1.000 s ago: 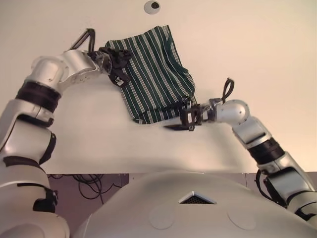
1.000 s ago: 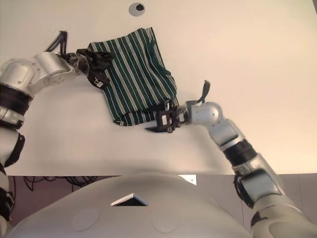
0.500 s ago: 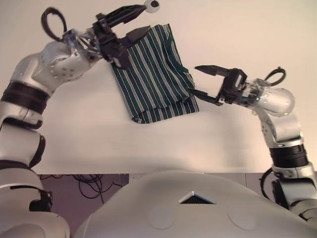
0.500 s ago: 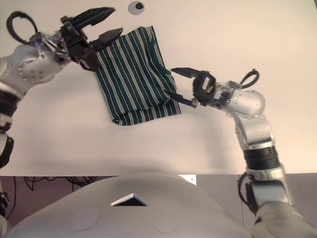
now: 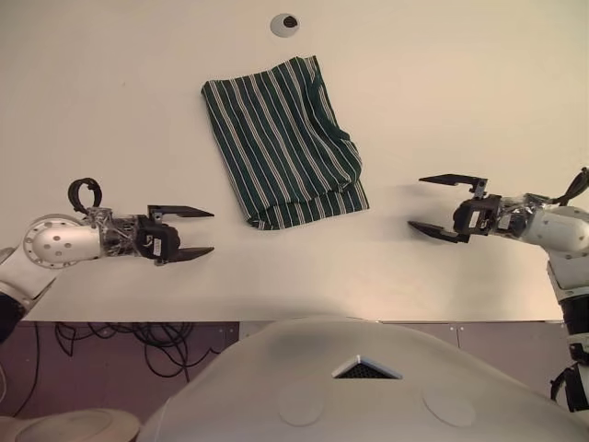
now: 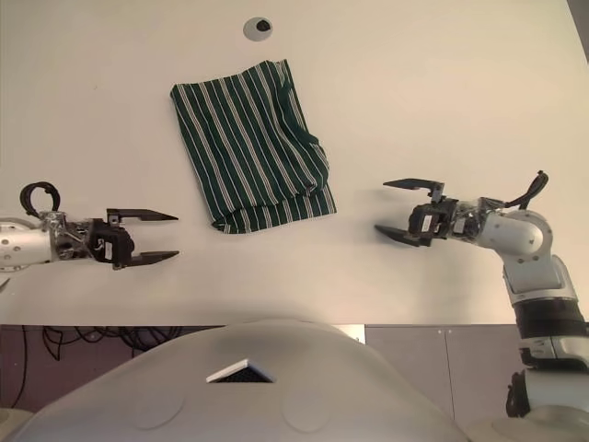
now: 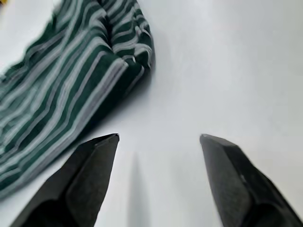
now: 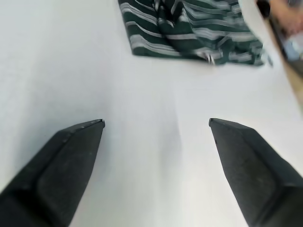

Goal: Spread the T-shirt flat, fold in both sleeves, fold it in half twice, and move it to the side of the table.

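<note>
The green and white striped T-shirt [image 5: 281,143] lies folded into a compact rectangle on the white table [image 5: 460,110], toward the far middle. It also appears ahead of the fingers in both wrist views, T-shirt [image 7: 61,80] and T-shirt [image 8: 189,28]. My left gripper [image 5: 198,232] hovers open near the table's front edge, left of the shirt and apart from it. On the other side, my right gripper [image 5: 442,204] is open too, right of the shirt's near corner, holding nothing.
A small round grey disc [image 5: 285,24] sits on the table just beyond the shirt's far edge. Bare tabletop stretches to the left, right and front of the shirt. Cables [image 5: 147,341] hang below the front edge at the left.
Both grippers let go of the shirt and drew back toward the front edge, the left out to the left, the right out to the right. The folded shirt stays put.
</note>
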{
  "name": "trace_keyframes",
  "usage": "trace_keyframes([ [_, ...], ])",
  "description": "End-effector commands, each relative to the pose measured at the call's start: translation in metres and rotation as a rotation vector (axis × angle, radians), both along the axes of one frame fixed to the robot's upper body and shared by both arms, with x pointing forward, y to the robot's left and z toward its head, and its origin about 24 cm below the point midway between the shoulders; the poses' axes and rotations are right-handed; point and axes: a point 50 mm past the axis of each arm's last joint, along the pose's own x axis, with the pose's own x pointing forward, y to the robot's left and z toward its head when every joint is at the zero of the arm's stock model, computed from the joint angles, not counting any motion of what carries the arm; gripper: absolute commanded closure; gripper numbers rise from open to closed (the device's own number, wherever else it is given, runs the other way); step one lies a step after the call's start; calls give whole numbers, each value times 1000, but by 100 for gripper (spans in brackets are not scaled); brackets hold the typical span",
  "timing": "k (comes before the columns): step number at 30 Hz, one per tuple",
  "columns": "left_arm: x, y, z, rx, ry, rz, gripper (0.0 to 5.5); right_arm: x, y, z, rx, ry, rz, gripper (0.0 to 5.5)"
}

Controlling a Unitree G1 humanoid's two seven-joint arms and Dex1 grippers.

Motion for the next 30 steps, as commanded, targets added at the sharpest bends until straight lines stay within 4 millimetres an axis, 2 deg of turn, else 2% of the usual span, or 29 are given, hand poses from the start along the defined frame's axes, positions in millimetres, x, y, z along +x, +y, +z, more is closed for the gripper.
trace_keyframes([
  [1,-5,-1,-31,80,-58,-25,237,-6,10,-29,-123,21,64,142],
  [4,4,-11,-37,40,-158,-23,237,0,23,-39,-129,-1,89,142],
  [8,9,-27,-47,5,-200,-64,237,11,42,-45,-128,-38,123,142],
  [15,18,-36,-54,-11,-230,-60,237,18,57,-58,-191,-13,202,142],
  [16,16,-37,-56,-11,-216,-75,237,20,60,-59,-192,-13,210,161],
  [19,6,-40,-63,-20,-151,-116,294,23,69,-61,-191,-5,246,225],
  [23,4,-40,-66,-16,-122,-132,369,21,70,-64,-201,22,276,307],
  [30,5,-39,-67,-4,-101,-144,429,20,68,-65,-218,38,288,447],
])
